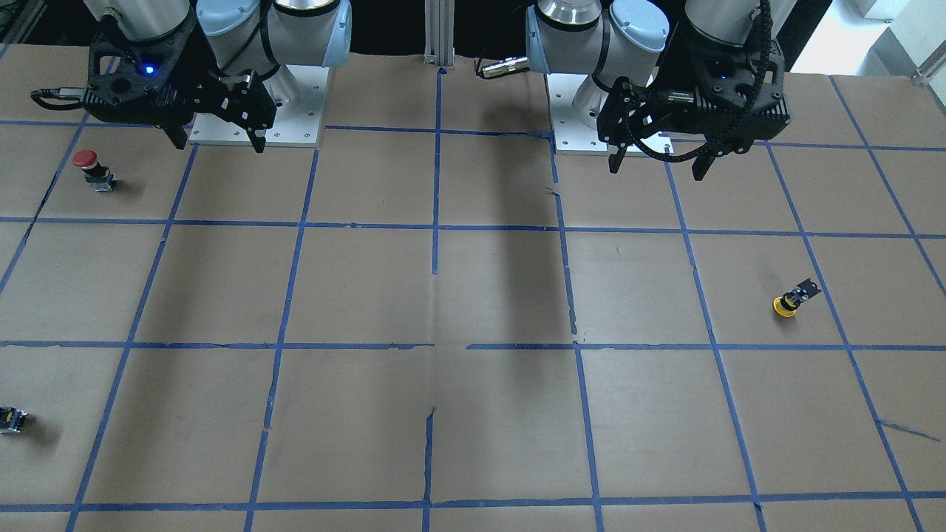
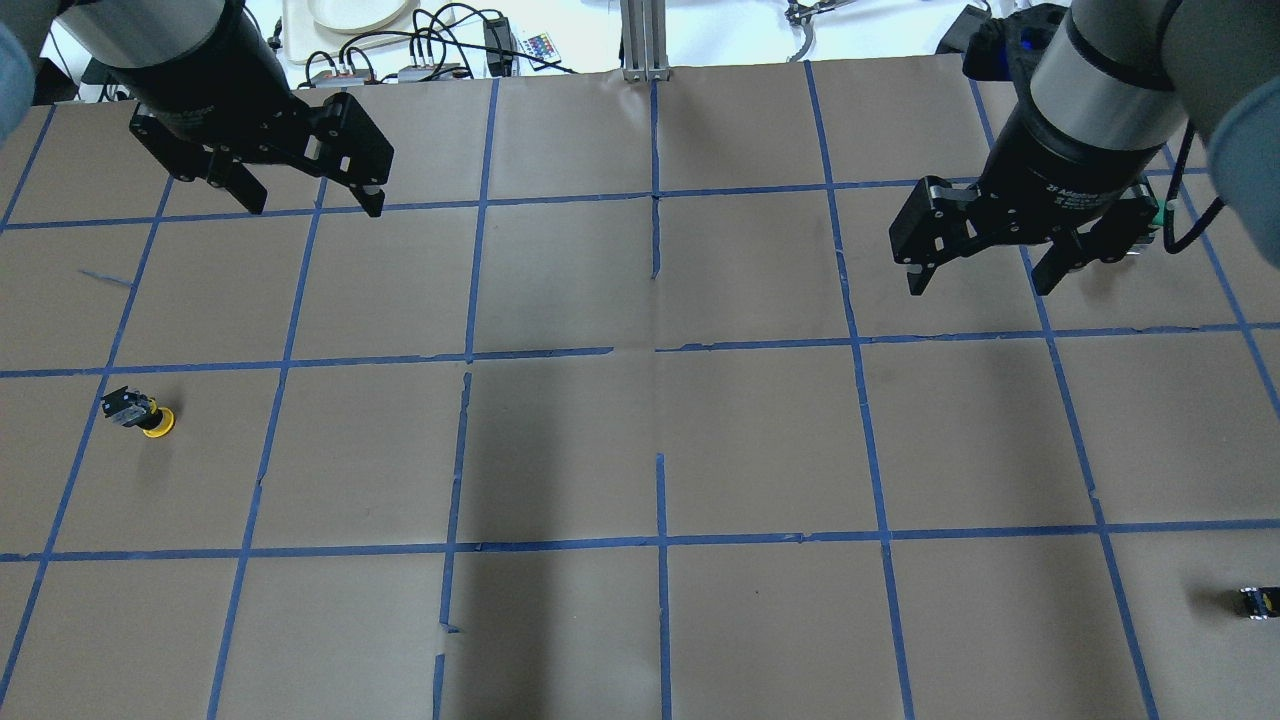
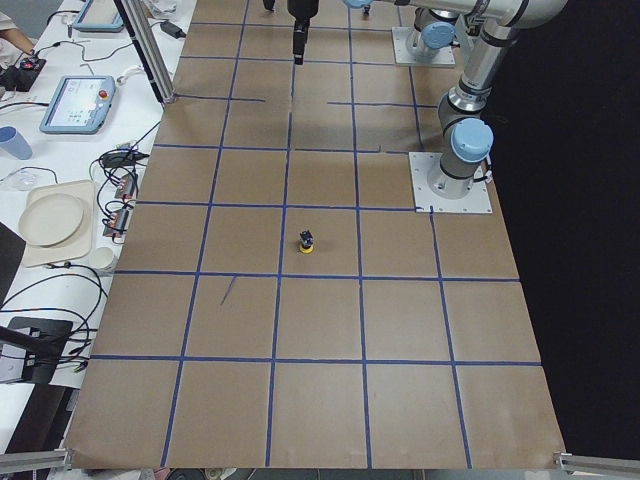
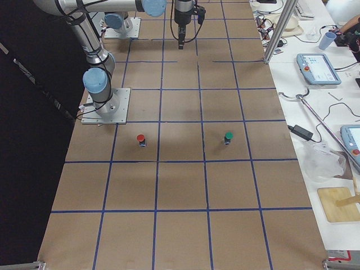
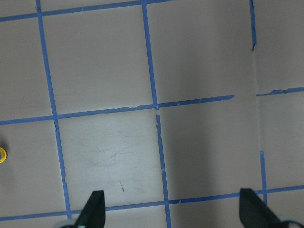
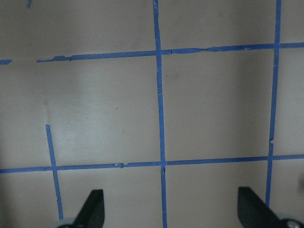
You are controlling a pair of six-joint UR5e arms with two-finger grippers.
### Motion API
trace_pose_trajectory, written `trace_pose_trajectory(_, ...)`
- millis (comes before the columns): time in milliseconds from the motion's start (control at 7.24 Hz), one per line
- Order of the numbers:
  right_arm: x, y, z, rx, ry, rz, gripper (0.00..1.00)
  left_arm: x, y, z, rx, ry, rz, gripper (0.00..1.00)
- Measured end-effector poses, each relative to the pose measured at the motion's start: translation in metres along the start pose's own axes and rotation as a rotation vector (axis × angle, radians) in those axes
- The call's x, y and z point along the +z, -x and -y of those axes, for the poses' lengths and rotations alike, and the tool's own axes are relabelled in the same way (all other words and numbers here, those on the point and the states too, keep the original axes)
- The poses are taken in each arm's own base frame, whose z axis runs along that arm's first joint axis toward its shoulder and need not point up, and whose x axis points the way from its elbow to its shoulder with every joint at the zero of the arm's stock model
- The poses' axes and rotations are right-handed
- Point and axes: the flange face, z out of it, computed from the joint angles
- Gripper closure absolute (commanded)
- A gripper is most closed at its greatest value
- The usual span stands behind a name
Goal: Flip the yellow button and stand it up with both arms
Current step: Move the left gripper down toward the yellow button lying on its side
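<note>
The yellow button stands upside down on the brown paper, yellow cap low and black-grey base pointing away from it. It also shows in the overhead view, the exterior left view and at the left edge of the left wrist view. My left gripper is open and empty, high above the table and well back from the button; it also shows in the front view. My right gripper is open and empty over the other half, also in the front view.
A red-capped button stands near the right arm's base plate. A small dark part shows at the front view's left edge. A green-capped button shows in the exterior right view. Blue tape lines grid the paper.
</note>
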Motion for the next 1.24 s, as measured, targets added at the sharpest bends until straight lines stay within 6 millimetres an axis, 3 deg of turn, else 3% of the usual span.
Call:
trace_pose_trajectory(414, 0.0, 0.0, 0.0, 0.001, 0.0, -0.001, 0.0, 0.007, 0.008, -0.005, -0.015, 0.028, 0.045, 0.0)
trace_pose_trajectory(553, 0.0, 0.0, 0.0, 0.001, 0.0, -0.001, 0.0, 0.013, 0.022, -0.003, -0.042, 0.038, 0.047, 0.0)
trace_pose_trajectory(829, 0.0, 0.0, 0.0, 0.001, 0.0, 0.0, 0.0, 0.041, 0.093, 0.002, -0.098, 0.071, 0.039, 0.0)
trace_pose_trajectory(1243, -0.001, 0.0, 0.0, 0.003, -0.002, 0.003, 0.0, 0.117, 0.208, 0.006, -0.069, 0.065, 0.042, 0.0)
